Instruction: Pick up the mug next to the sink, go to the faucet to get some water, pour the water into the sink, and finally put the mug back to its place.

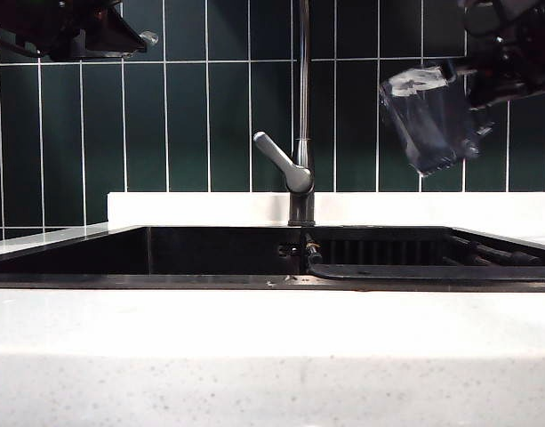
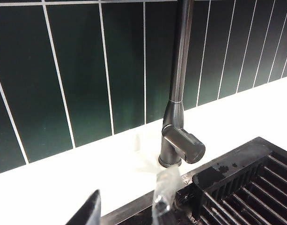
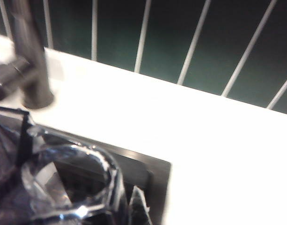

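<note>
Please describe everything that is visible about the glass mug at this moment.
The mug is clear, colourless glass with faceted, angular walls and a pale rim. It hangs in the air, tilted, high above the right end of the sink and to the right of the faucet. The right gripper is shut on it at its upper right side. Nothing else touches it. Whether it contains water cannot be told. The right wrist view shows its open mouth from above.

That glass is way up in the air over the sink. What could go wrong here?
The right gripper holds the mug high and tilted above the sink; a slip could drop the glass onto the rack. Swinging toward the faucet, it might knock the pipe. The left gripper hangs mostly shut, well away to the left, empty.
</note>
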### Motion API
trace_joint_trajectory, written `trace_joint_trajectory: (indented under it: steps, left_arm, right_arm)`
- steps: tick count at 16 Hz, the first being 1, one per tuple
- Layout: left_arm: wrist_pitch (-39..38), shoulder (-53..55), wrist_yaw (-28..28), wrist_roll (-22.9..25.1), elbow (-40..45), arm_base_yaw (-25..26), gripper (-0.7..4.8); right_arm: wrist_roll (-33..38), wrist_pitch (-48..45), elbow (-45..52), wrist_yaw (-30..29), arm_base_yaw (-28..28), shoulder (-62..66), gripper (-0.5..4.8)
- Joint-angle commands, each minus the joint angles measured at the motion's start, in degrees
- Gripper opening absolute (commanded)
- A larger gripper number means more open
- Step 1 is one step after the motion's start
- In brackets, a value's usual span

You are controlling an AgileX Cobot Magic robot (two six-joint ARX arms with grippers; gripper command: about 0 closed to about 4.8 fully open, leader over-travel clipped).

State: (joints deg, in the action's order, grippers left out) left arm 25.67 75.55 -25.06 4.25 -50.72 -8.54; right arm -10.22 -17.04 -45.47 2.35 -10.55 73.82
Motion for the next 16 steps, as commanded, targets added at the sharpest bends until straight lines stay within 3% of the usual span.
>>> trace_joint_trajectory:
  steps: [1,16]
  left_arm:
    - [0.72,-0.35,-0.04,-0.68,-0.09,-0.04,1.42]
    - [-0.33,-1.44,-2.19,-3.21,-0.09,-0.04,1.42]
  right_arm:
    - [-5.38,-4.63,-0.70,-0.81,-0.02,-0.79,-0.09]
    - [-33.79,0.13,-0.92,1.64,-0.07,-0.90,-0.09]
